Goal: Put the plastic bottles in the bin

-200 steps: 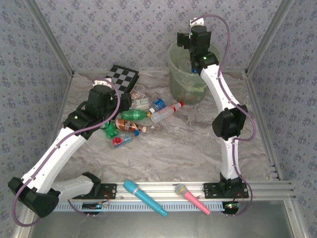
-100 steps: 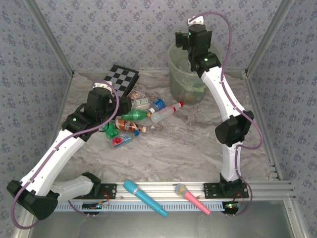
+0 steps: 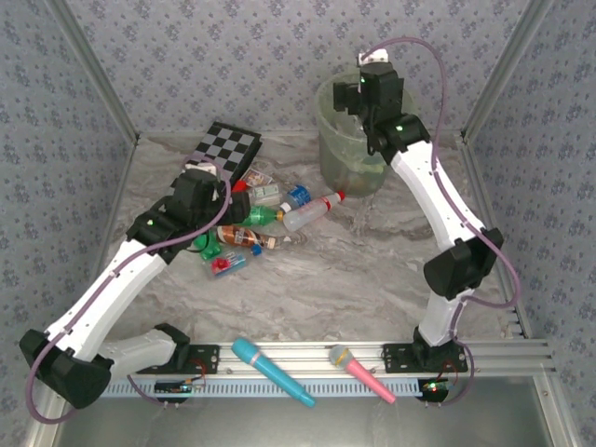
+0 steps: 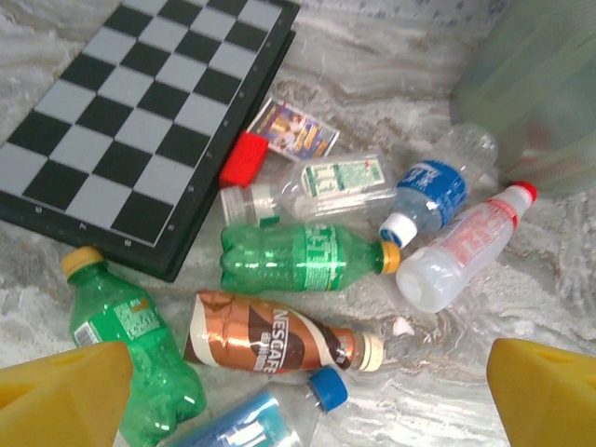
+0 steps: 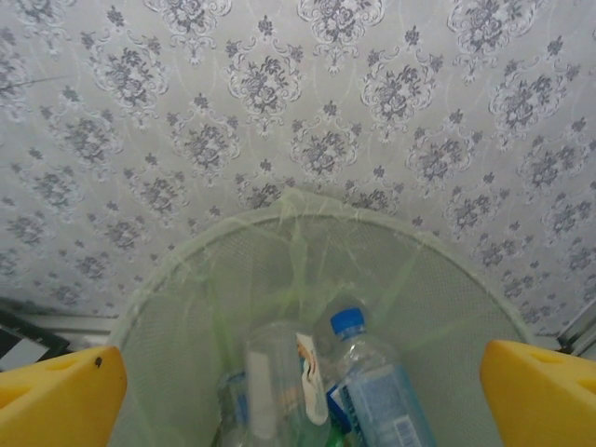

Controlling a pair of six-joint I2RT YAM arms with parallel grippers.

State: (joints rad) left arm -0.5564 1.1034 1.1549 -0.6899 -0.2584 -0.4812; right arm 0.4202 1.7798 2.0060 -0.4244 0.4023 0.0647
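Observation:
Several plastic bottles lie in a heap on the marble table. Among them are a brown one (image 4: 270, 340), a green one with a yellow cap (image 4: 298, 256), another green one (image 4: 130, 345) and a white one with a red cap (image 4: 461, 251). My left gripper (image 4: 303, 400) hangs open well above the brown bottle and a blue-capped bottle (image 4: 321, 389), holding nothing; from the top it (image 3: 235, 207) sits at the heap's left side. My right gripper (image 5: 303, 400) is open and empty over the bin (image 5: 186, 270), which holds a blue-capped bottle (image 5: 382, 400) and a clear one (image 5: 275, 382).
A chessboard (image 4: 140, 112) lies at the back left of the heap, with a red block (image 4: 245, 158) and a card (image 4: 293, 130) beside it. The bin (image 3: 328, 154) stands at the back wall. A cyan microphone (image 3: 270, 370) and a pink one (image 3: 360, 372) lie on the front rail.
My left arm has come down a little, over the heap of bottles. The right arm's elbow has swung out to the right, its gripper still over the bin.

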